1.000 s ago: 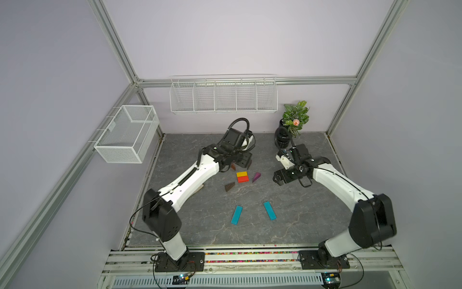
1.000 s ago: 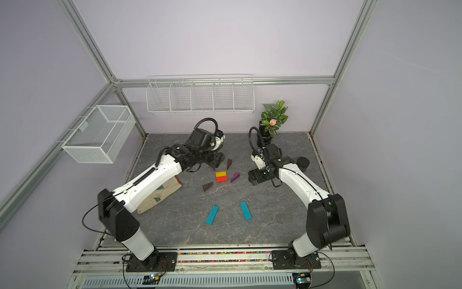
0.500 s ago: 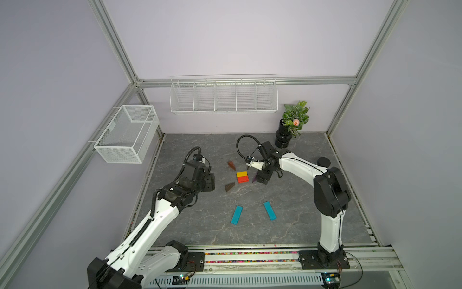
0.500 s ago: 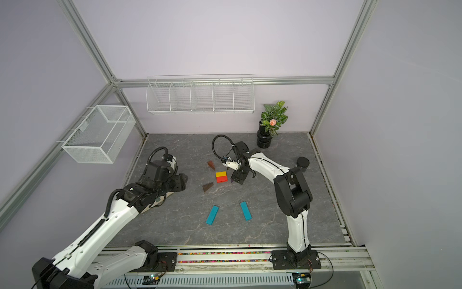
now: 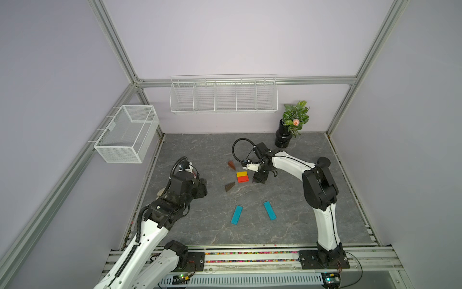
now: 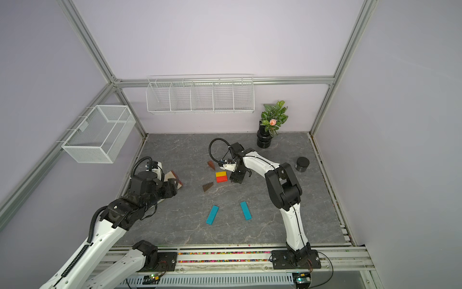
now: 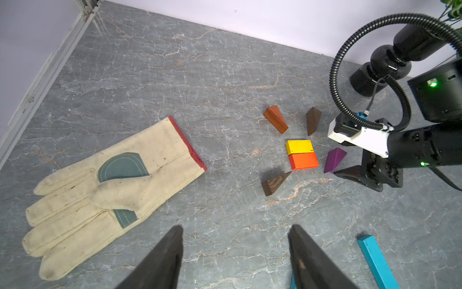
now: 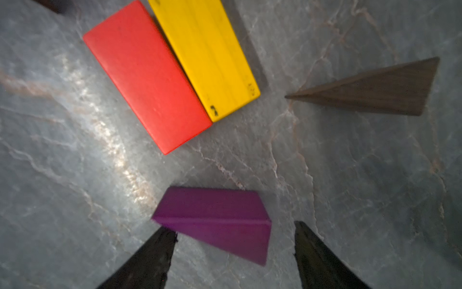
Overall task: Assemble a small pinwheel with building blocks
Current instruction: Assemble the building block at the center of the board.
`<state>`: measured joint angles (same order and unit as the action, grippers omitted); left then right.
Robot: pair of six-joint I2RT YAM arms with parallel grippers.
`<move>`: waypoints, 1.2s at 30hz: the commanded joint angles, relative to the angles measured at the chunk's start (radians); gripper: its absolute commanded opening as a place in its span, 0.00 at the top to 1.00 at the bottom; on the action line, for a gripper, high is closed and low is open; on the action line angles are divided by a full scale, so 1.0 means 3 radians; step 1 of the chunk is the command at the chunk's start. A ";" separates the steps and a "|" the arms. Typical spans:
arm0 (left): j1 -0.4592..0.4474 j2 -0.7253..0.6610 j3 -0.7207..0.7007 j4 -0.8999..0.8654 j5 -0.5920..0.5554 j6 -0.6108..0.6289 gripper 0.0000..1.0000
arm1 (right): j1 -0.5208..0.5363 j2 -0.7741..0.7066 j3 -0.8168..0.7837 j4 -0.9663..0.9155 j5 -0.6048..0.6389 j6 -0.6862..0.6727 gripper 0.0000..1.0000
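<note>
The building blocks of the pinwheel lie loose on the grey table. A yellow block [image 5: 242, 174] and a red block [image 5: 242, 179] touch and form a square. Two brown wedges [image 5: 231, 165] [image 5: 229, 186] lie apart from it. A third brown wedge [image 7: 313, 120] shows in both wrist views. Two teal bars [image 5: 236, 214] [image 5: 270, 210] lie nearer the front. My right gripper [image 8: 235, 229] is open and low over the purple wedge [image 8: 220, 220], one finger on each side. My left gripper [image 7: 236, 227] is open and holds nothing, at the front left.
A beige glove [image 7: 112, 190] lies at the left, beside my left gripper. A black round jar [image 6: 302, 164] stands at the right and a black vase with a plant [image 5: 283, 136] at the back. White wire baskets [image 5: 223, 96] [image 5: 126, 133] hang on the walls.
My left arm has drawn back from the table's far centre to the front left. My right arm has swung left over the purple wedge, and its jaws have narrowed.
</note>
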<state>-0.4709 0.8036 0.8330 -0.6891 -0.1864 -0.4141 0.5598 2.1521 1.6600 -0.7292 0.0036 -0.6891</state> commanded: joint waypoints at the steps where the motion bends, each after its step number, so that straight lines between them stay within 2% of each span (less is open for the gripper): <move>1: 0.0020 0.0013 -0.0053 0.0003 0.0010 -0.0082 0.30 | 0.0026 0.0091 0.0070 -0.0081 -0.0093 -0.0045 0.27; 8: 0.0016 0.0017 -0.0059 0.0001 0.0029 -0.0084 0.30 | 0.0026 0.0164 0.0150 -0.0070 -0.0127 -0.0040 0.38; 14: 0.0020 -0.0002 -0.0086 0.0010 0.0036 -0.0115 0.30 | 0.0026 0.0187 0.0134 -0.0057 -0.0093 -0.0025 0.56; 27: 0.0018 0.0017 -0.0159 0.0082 0.0096 -0.0171 0.30 | -0.0010 -0.0089 -0.0430 0.0144 -0.0022 0.0016 0.70; 36: 0.0016 0.0044 -0.0191 0.0114 0.0125 -0.0178 0.30 | -0.0068 -0.0239 -0.0696 0.0217 -0.0059 0.0062 0.73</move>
<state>-0.4713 0.8120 0.7864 -0.6739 -0.1558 -0.4450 0.5499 2.0850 1.4937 -0.6189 -0.0124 -0.6807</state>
